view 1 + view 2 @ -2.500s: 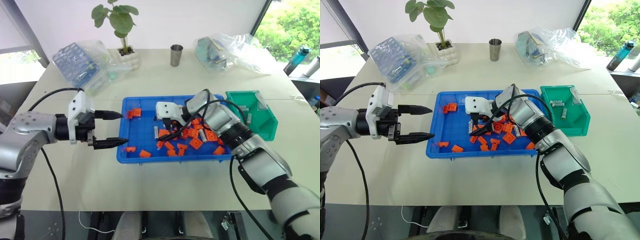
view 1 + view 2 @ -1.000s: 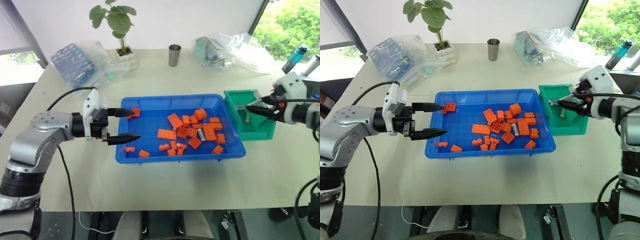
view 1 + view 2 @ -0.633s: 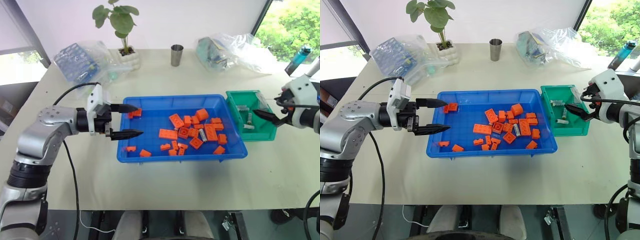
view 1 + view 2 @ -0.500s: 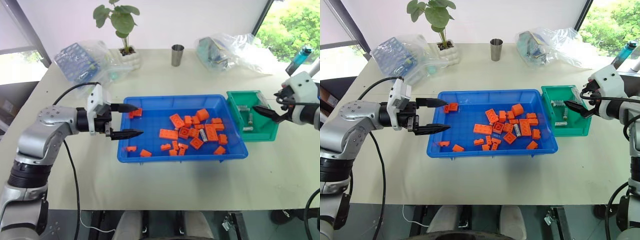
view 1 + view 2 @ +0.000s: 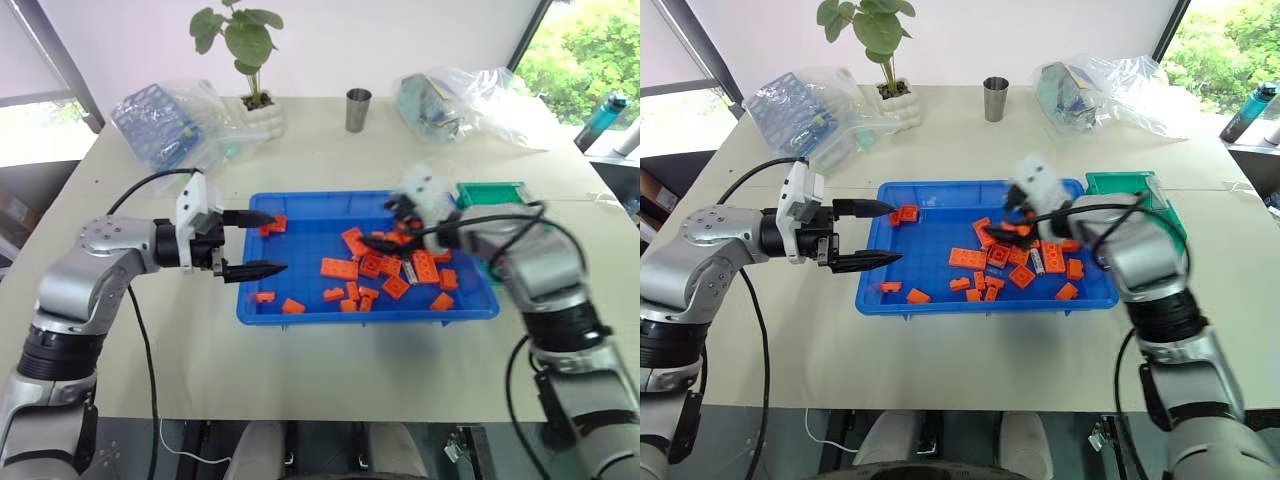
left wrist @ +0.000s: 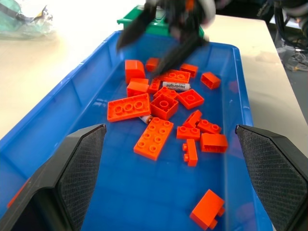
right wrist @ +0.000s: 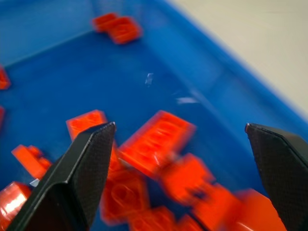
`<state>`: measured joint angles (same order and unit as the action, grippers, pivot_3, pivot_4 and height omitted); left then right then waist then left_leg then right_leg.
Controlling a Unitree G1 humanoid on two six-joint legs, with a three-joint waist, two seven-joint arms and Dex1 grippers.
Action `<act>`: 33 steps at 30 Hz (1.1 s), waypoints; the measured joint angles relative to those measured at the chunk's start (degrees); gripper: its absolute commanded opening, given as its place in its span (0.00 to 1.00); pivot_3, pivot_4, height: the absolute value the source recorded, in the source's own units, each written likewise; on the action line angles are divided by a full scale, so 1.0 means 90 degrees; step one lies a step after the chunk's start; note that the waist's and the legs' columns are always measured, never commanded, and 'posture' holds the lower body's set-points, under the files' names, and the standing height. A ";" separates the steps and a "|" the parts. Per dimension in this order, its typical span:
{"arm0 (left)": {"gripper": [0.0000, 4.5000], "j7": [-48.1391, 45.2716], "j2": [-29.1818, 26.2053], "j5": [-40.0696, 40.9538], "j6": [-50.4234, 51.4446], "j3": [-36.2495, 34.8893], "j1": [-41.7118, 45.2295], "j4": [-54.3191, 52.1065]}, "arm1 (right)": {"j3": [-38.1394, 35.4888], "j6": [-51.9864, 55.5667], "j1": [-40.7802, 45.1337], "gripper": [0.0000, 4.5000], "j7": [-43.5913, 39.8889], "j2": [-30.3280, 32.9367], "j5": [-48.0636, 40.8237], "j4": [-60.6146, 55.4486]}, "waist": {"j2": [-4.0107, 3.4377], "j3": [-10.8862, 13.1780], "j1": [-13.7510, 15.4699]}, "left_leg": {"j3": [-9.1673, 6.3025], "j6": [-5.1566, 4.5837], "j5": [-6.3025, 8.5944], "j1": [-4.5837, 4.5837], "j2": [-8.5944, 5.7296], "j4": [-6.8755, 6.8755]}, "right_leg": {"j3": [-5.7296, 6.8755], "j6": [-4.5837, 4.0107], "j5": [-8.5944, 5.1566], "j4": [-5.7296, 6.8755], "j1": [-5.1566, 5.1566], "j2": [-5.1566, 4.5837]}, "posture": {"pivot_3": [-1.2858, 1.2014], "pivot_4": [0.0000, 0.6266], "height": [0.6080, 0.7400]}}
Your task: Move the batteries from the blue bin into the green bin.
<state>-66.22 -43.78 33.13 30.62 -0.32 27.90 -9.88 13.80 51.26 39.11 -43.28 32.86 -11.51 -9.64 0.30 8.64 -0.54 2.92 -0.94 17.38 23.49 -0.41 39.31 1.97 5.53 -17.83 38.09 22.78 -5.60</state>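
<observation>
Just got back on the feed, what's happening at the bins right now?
The right claw is open and empty above the orange bricks in the blue bin. A battery lies among the bricks. The left claw hovers open at the bin's other end. The green bin sits beside the blue one.

A beige table [image 5: 330, 370] carries the blue bin [image 5: 300, 318]; right of the blue bin, the green bin [image 5: 490, 188]; behind it, a steel cup [image 5: 357, 110], potted plant [image 5: 255, 100] and plastic-wrapped items [image 5: 165, 120].

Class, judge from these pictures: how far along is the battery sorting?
Done: unclear; the right arm covers the green bin. In hand: nothing; the right tool is open above the bricks, the left tool open. Left: at least one battery among bricks in the blue bin.
</observation>
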 measured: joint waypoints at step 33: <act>1.00 0.0224 0.0073 0.0010 0.0152 0.0001 0.0005 -0.0267 | 0.0882 -0.0028 0.0570 0.24 0.0348 -0.1055 0.0882 0.1129 | 0.0000 0.0000 -0.0059 | -0.0003 0.0001 0.0000 -0.0002 0.0002 -0.0002 | 0.0005 0.0000 0.0000 0.0006 0.0003 0.0006 | 0.52 0.24 0.82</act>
<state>-64.20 -43.12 33.21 31.99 -0.31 27.95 -12.29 21.74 51.01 44.24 -40.15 23.37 -3.57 0.53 0.30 8.64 -1.07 2.89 -0.93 17.37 23.47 -0.39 39.29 2.01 5.53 -17.83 38.14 22.81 -5.54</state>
